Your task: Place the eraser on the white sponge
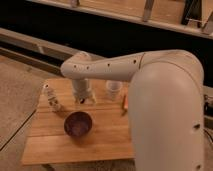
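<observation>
In the camera view, the robot's smooth white arm (165, 100) fills the right side and hides that end of the wooden table (105, 142). The white sponge cannot be made out, but a dark eraser-like piece shows between the gripper's fingers. The gripper (85, 100) hangs over the table's back middle, left of a white cup (113, 89); it is partly open. A round purple bowl (78, 124) sits in front of it, with bare planks around. An orange carrot-like piece (125, 103) shows at the arm's edge.

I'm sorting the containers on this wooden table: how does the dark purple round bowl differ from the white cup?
The dark purple round bowl is wide, low and dark; the white cup is narrower, taller and pale. The bowl sits nearer the camera on the wooden table, the cup farther back. The gripper hangs just behind the bowl, left of the cup. Both stand upright, openings up.
</observation>
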Controlling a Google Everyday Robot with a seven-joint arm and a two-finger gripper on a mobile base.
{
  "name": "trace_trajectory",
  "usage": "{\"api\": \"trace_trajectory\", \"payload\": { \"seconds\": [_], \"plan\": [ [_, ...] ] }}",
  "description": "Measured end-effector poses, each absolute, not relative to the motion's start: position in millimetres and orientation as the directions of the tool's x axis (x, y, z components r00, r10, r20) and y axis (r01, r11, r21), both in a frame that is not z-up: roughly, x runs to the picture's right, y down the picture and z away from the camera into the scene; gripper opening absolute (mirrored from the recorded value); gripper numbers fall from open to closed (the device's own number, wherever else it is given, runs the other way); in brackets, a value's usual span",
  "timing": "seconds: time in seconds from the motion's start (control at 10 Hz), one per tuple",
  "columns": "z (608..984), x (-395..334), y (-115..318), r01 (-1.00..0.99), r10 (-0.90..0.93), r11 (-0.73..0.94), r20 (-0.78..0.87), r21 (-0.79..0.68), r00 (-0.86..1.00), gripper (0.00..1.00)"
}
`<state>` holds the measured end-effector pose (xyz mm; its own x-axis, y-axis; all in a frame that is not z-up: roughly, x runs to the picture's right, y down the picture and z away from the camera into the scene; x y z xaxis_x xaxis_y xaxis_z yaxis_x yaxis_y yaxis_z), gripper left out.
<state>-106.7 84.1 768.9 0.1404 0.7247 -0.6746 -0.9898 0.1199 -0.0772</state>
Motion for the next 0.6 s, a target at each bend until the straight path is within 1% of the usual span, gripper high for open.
{"api": "trace_trajectory", "payload": {
  "seconds": [0.4,0.6],
  "plan": [
    [834,-123,66,-0.989,0.738,0.137,-0.661,-0.054,0.138,0.65],
    [864,-127,57,-0.993,0.756,0.116,-0.647,-0.018,0.1,0.65]
  ]
}}
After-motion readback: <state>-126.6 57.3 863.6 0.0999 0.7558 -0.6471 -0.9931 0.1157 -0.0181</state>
